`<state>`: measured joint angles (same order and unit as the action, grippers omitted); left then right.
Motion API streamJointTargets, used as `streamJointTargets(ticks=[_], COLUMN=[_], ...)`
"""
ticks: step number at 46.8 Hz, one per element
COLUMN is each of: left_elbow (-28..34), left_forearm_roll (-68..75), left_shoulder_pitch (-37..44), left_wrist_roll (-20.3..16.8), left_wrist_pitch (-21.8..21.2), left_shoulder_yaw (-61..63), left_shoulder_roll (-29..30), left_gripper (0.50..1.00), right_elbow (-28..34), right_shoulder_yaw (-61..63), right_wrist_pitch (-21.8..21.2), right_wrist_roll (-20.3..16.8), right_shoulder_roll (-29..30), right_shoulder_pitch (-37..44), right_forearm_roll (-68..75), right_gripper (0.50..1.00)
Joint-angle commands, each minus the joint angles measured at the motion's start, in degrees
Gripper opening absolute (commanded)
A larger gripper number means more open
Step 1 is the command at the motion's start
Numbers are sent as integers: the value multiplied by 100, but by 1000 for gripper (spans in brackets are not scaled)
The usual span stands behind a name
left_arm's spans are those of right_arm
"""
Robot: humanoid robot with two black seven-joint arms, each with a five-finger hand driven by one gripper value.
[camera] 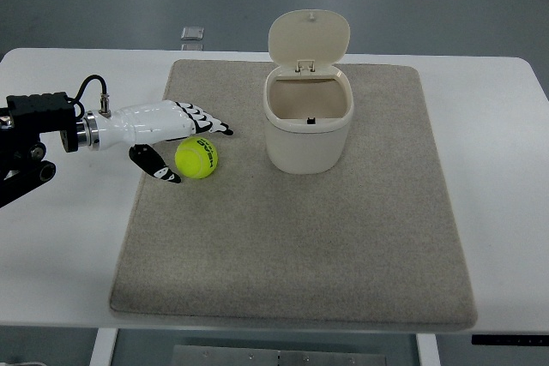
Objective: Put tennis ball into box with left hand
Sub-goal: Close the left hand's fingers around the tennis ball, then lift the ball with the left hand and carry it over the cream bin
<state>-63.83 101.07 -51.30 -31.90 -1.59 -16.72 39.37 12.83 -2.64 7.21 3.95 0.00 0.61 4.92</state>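
Item: tennis ball (196, 158), lying on grey mat (292, 237), left of open-lidded box (308, 122). Left robot hand (176, 145): fingers spread around ball, unclosed. Recommended: fingers closed evenly before lifting.

bright, even overhead light | soft short shadows | sharp focus throughout

White table (502, 126), grey-beige mat (292, 255) laid flat across its middle, table left bare on either side of mat, small grey square object (193, 35) seen beyond mat's far-left corner
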Motion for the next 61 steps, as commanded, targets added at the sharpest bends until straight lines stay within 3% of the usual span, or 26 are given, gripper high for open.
streamJointTargets(ticks=[1, 4, 9, 24, 33, 49, 61], left_elbow=[29, 38, 38, -6, -182, -850, -850], left_forearm_roll=[149, 255, 273, 229, 255, 738, 923], left_shoulder_pitch=[-3, -12, -29, -82, -29, -336, -1004], left_wrist_roll=[0, 0, 0, 0, -9, -26, -26], left_wrist_pitch=[1, 1, -8, -209, -1562, -2582, -2601], left_shoulder_yaw=[2, 2, -6, -94, -42, -15, -6], left_shoulder_roll=[0, 0, 0, 62, 132, 519, 282], left_gripper=[710, 587, 501, 500, 500, 500, 500], right_elbow=[0, 0, 0, 0, 0, 0, 0], right_shoulder_yaw=[0, 0, 0, 0, 0, 0, 0], right_wrist_pitch=[0, 0, 0, 0, 0, 0, 0], right_wrist_roll=[0, 0, 0, 0, 0, 0, 0], right_shoulder_roll=[0, 0, 0, 0, 0, 0, 0], right_shoulder_pitch=[0, 0, 0, 0, 0, 0, 0], right_forearm_roll=[0, 0, 0, 0, 0, 0, 0], right_gripper=[901, 901, 901, 901, 901, 901, 901])
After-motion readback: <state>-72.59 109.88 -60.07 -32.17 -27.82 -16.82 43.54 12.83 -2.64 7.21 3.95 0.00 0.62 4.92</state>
